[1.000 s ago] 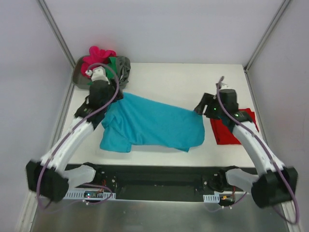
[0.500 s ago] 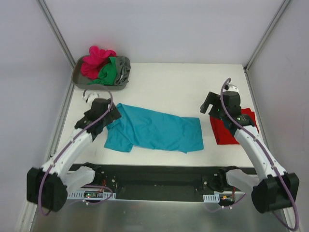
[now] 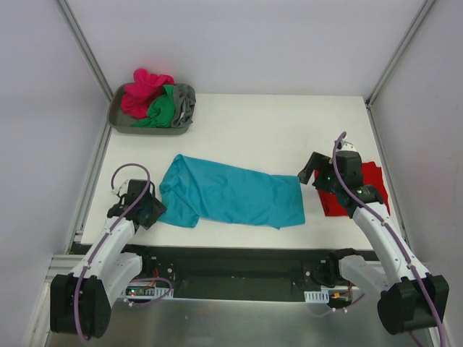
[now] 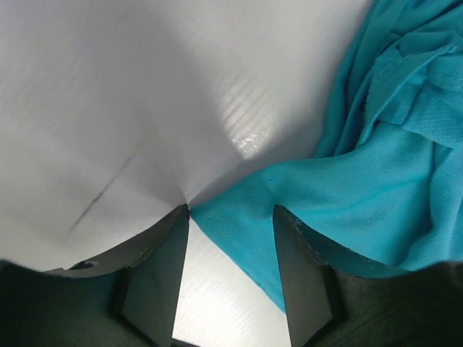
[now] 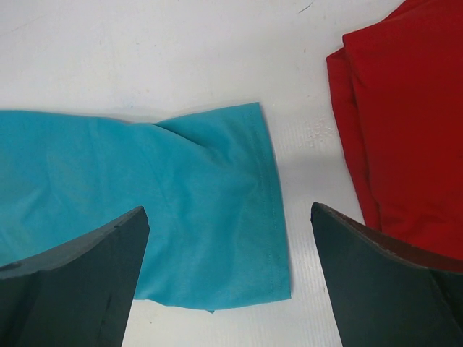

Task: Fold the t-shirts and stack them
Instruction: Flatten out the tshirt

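The teal t-shirt point(image 3: 231, 191) lies spread on the white table, its left part bunched. My left gripper point(image 3: 153, 211) is open, low at the shirt's near left corner; in the left wrist view point(image 4: 231, 235) a teal hem point(image 4: 246, 231) lies between its fingers. My right gripper point(image 3: 311, 173) is open and empty, above the shirt's right hem point(image 5: 268, 210). The folded red t-shirt point(image 3: 331, 200) lies just right of it and shows in the right wrist view point(image 5: 405, 123). Magenta point(image 3: 142, 90), green point(image 3: 163, 108) and grey point(image 3: 185, 103) shirts are heaped at the back left.
The heaped shirts sit in a grey plastic tray point(image 3: 121, 123) in the table's back left corner. Grey walls and metal posts close in the table on the left, right and back. The black arm-base rail point(image 3: 231, 264) runs along the near edge.
My left arm has swung from beside the tray down to the shirt's near left corner. The teal shirt has settled flat. My right gripper backed slightly away from the right hem.
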You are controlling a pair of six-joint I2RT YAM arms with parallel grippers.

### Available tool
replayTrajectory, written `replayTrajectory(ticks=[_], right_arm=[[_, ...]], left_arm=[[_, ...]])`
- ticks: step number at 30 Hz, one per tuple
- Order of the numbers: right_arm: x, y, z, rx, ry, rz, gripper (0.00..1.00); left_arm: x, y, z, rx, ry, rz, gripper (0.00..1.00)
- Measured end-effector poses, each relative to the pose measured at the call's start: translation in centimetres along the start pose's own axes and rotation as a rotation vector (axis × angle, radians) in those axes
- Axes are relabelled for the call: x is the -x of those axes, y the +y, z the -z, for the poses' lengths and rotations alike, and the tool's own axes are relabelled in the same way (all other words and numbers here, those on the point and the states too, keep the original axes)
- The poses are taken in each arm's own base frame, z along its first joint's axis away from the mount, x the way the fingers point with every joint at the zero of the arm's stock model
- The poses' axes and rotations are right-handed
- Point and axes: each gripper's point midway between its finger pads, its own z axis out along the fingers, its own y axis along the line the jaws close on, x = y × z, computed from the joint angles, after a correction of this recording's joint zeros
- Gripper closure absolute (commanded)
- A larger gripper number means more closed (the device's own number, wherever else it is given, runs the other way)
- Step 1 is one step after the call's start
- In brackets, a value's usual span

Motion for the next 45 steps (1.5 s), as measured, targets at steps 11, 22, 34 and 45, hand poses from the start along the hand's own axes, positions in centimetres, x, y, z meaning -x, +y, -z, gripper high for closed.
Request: replayTrajectory(ticks=[11,22,34,45], right_arm=[[-1.5,-0.8,0.1,-0.025,0.042,-0.010,0.04],[-2.4,-1.3,0.2,-0.045,0.074,-0.025,0.04],[-11.8,-1.4,0.9,0.007,0.404,-0.051,0.01],[-16.8,2.6,0.2,0.144,0.555,-0.025,0.05]], left_arm=[[-2.1,-0.8,0.2,-0.037,0.125,0.016,0.76],[-2.5,-0.4,0.3,-0.021,0.140,0.015,1.00],[-0.9,-3.5,3.5,-0.256,0.043,0.022,1.00],[2.4,-7.5,8.4,-0.443,-0.072,0.028,1.00]])
